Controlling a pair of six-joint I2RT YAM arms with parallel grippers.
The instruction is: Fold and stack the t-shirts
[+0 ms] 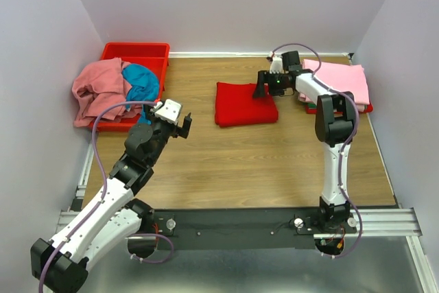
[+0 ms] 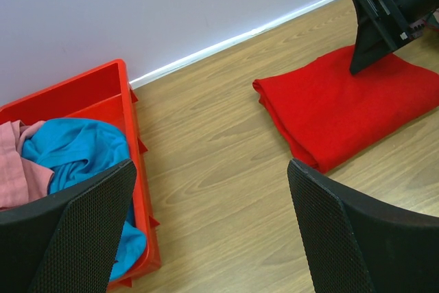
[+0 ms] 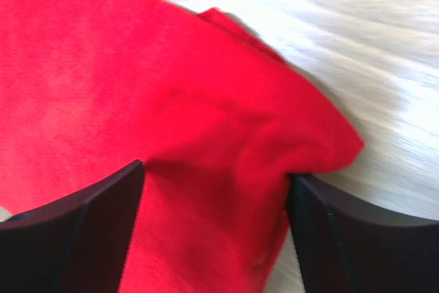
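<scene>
Over at the right gripper (image 1: 259, 91), the jaws are spread wide and sit either side of the red shirt's (image 1: 245, 104) 3 o'clock edge. The wrist view shows cloth bunched up between the fingers (image 3: 82, 224), but they aren't pinching it. I'd call that straddling, not holding. The shirt itself is already folded into a tidy rectangle, flat on the table (image 1: 226, 162), a bit toward 12 o'clock from the middle.

Just past that arm, at about 2 o'clock, is the stack (image 1: 346, 90). It has a folded pink shirt (image 1: 333, 75) on top, with slivers of red and green peeking out underneath. Can't tell how many are in there.

Meanwhile the left gripper (image 1: 185, 125) hangs around 9 o'clock, jaws wide apart with nothing between them, pointed toward the red shirt. Behind it at 10 o'clock is the bin (image 1: 135, 50). A salmon shirt (image 1: 96, 90) is flopped over its edge and a teal shirt (image 1: 142, 80) is crumpled beside it, both unfolded.

My read is that folding the red one is done and this is the carry-it-to-the-stack step. Next move needs the right jaws to close on all the layers at that edge, not just the top one, or the fold will probably open up on the lift. Then it's a low, short haul toward 2 o'clock and a square drop onto the pink.
</scene>
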